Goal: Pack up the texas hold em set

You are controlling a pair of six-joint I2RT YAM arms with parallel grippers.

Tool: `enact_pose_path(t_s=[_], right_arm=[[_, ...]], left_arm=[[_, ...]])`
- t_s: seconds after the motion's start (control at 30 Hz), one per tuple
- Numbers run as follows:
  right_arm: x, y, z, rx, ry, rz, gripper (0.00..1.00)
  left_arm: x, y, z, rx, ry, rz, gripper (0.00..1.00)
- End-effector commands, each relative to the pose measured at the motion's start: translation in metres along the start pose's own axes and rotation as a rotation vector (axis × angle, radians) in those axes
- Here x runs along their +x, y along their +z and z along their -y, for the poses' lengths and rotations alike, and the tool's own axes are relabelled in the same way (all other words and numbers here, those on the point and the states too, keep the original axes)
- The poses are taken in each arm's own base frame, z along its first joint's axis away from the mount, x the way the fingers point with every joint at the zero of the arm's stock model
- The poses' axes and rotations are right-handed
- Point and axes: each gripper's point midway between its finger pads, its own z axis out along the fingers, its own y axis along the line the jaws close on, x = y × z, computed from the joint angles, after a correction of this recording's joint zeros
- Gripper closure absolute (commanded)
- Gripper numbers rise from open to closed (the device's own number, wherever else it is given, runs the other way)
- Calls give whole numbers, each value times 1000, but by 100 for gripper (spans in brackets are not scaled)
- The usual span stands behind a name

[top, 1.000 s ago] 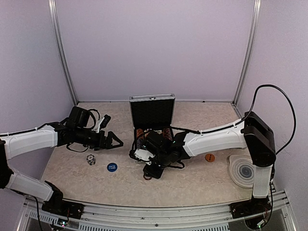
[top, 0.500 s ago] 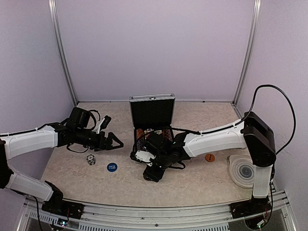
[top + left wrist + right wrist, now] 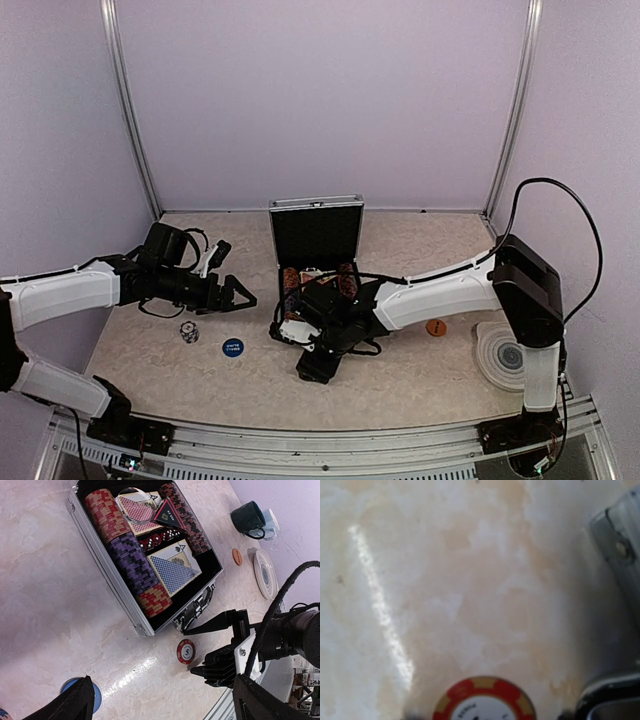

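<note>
Since the chip lies flat on the table just in front of the open case, near its latch, it looks thin, light, hard and probably slippery. I would pinch it across the rim, perhaps tipping one edge up first. The right jaws stand spread around it, holding nothing. The left jaws, left of the case, are wide apart and empty.
</note>
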Motion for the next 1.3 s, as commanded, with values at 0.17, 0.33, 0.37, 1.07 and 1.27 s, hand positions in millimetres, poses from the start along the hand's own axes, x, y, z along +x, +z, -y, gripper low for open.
enact_pose_path(t_s=[0.17,0.33,0.37,1.07,1.27], right_arm=[[15,17,-6,-38,6,-63,47],[14,13,-7,-46,7,-62,55],[13,12,-7,-43,5,-59,55],[-23,-35,7,53,-41,75,55],[-23,-36,5,40,-50,71,50]], left_arm=[[-2,0,0,-3,13,17,5],[-2,0,1,-3,14,17,5],[-2,0,1,-2,15,18,5],[-1,2,0,-1,13,9,5],[-2,3,1,5,11,8,5]])
